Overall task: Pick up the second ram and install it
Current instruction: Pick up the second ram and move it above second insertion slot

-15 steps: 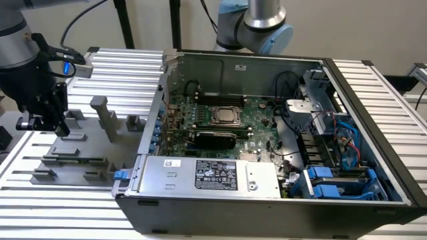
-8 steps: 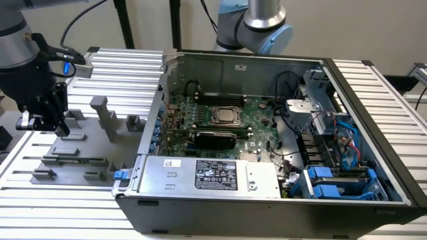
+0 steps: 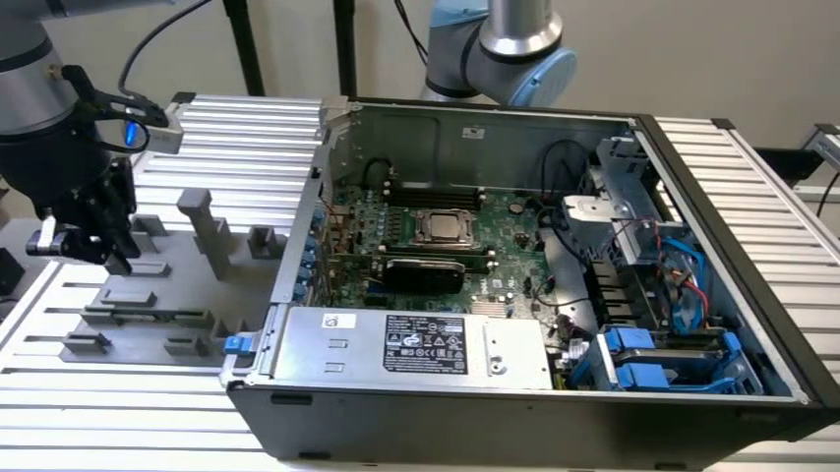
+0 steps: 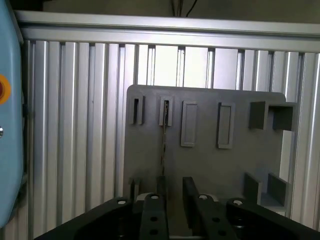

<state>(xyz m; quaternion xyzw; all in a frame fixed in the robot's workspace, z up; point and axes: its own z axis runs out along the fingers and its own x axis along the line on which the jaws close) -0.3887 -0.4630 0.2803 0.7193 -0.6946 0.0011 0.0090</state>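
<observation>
The second ram point(image 4: 163, 142) stands on edge in a narrow slot of the gray fixture plate point(image 4: 210, 165), seen from above as a thin dark line. My gripper point(image 4: 175, 192) hangs over the plate's near end. Its two black fingers point(image 4: 161, 190) stand apart with an empty gap between them, and the ram's near end runs up close to the inner side of one finger. In the exterior view my gripper point(image 3: 116, 258) hovers over the fixture plate point(image 3: 145, 295) at the exterior view's left, well away from the open computer case point(image 3: 525, 265).
The motherboard with its silver CPU socket point(image 3: 444, 228) and long black slots point(image 3: 427, 189) lies inside the case. Upright gray blocks point(image 3: 204, 231) rise from the fixture plate. A second arm point(image 3: 506, 49) stands behind the case. Ribbed aluminium table point(image 3: 236, 133) surrounds everything.
</observation>
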